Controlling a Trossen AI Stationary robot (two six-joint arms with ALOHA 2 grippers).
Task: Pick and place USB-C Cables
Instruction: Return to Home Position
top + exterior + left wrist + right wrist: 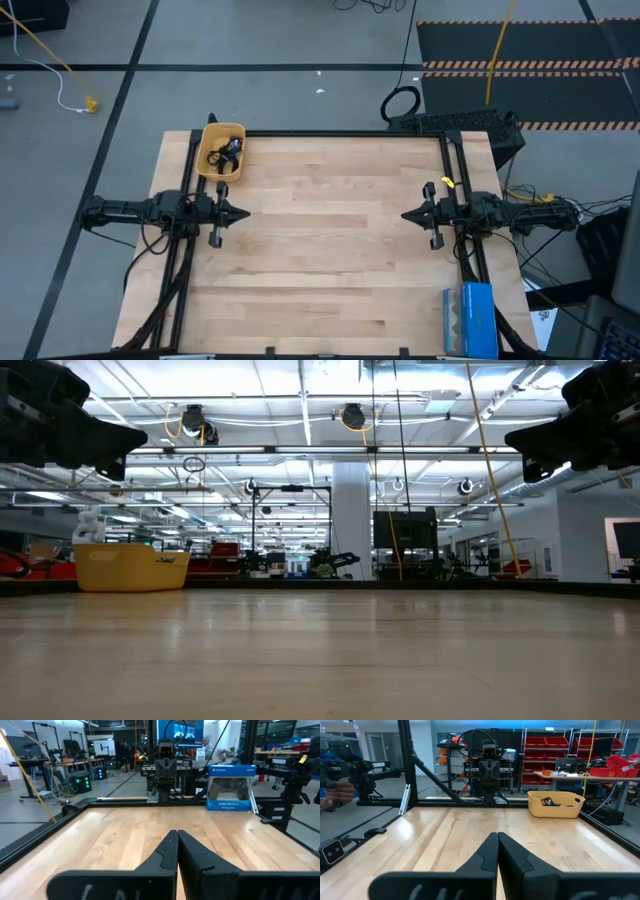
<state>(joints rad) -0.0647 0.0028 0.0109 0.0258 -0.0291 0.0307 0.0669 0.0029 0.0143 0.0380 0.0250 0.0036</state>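
A yellow bin (222, 151) stands at the table's far left corner, also seen in the low view (131, 567) and the right wrist view (556, 803). Dark cables (226, 153) lie bundled inside it; single cables cannot be told apart. My left gripper (246, 213) hovers shut over the table's left edge, just nearer than the bin. My right gripper (406, 215) hovers shut over the right edge, facing it. In the wrist views both pairs of fingers (177, 836) (497, 836) meet at their tips.
A blue DualShock box (468, 318) lies at the table's near right corner, also in the left wrist view (230, 788). A black frame (340, 133) borders the table. A thick black cable loop (401, 103) and a yellow cord (497, 50) lie off the table. Bare wood stretches between the arms.
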